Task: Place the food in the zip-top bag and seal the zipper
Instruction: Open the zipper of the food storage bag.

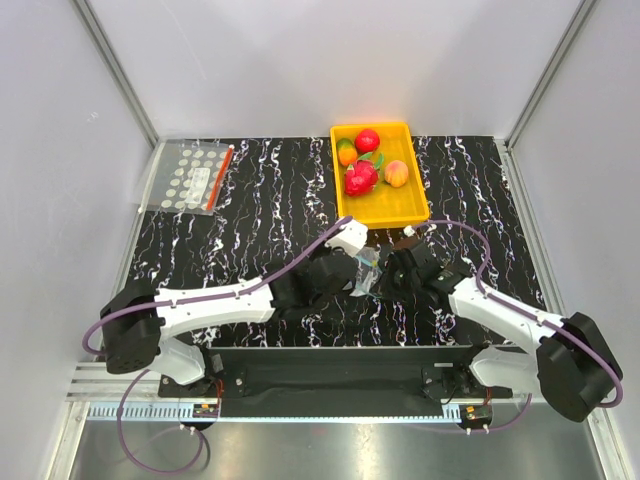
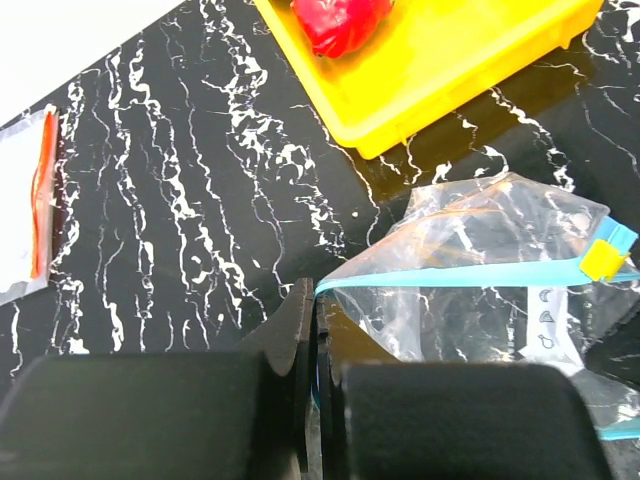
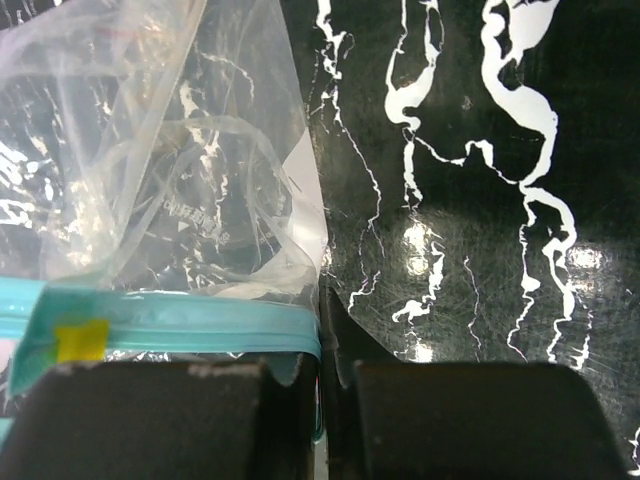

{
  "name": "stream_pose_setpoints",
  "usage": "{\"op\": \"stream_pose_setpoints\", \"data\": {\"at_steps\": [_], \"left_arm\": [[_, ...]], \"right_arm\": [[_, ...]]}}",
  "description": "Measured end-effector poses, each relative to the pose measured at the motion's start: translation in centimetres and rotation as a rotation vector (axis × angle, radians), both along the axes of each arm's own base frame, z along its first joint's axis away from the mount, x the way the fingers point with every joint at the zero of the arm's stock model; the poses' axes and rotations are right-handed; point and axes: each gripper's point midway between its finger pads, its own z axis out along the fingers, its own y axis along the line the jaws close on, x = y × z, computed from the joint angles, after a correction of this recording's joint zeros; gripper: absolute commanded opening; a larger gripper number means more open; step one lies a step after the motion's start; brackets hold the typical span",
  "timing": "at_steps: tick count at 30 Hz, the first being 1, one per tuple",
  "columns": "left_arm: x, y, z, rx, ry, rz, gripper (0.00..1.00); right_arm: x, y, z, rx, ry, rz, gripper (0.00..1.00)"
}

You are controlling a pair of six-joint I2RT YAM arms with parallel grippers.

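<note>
Zip-top bag (image 2: 480,235) empty; left fingers (image 2: 303,322), right fingers (image 3: 338,342) pinch zipper (image 2: 450,272); food (image 1: 361,178) in yellow tray (image 1: 388,215).

- We see the zip-top bag (image 2: 480,240) as thin clear plastic film, crinkled and glossy, with white glare along its folds.
- Its zipper (image 3: 180,325) looks to us like a smooth pale blue plastic strip carrying a small matt yellow tab (image 3: 80,340).
- The table (image 3: 480,200) shows us a black surface with white marble veins, polished enough to mirror lamp spots.
- The yellow tray (image 2: 470,60) reads as moulded plastic, smooth with a soft sheen.
- The food (image 1: 367,140) is glossy, with bright highlights.
- We find matt black fingers on the left gripper (image 2: 312,320) and the right gripper (image 3: 322,340).
- The white-dotted bag (image 1: 190,180) is flat clear film.
</note>
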Motion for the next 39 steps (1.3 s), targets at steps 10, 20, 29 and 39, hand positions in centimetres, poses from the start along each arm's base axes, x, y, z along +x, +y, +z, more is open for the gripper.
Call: {"op": "stream_pose_setpoints", "data": {"at_steps": [10,20,29,39], "left_arm": [[0.8,2.6,1.1,-0.040,0.017,0.017,0.00],[1.7,5.4,2.1,-0.043,0.005,0.072,0.00],[1.5,6.3,-0.6,0.012,0.048,0.052,0.00],[1.9,6.6,-2.8,0.040,0.083,0.041,0.00]], "right_arm": [[1.4,1.3,1.5,0.041,-0.080,0.040,0.36],[4.3,4.0,1.6,0.009,-0.078,0.129,0.67],[4.7,5.7,3.0,0.043,-0.113,0.239,0.83],[6.1,6.9,7.2,0.095,-0.248,0.276,1.00]]}}
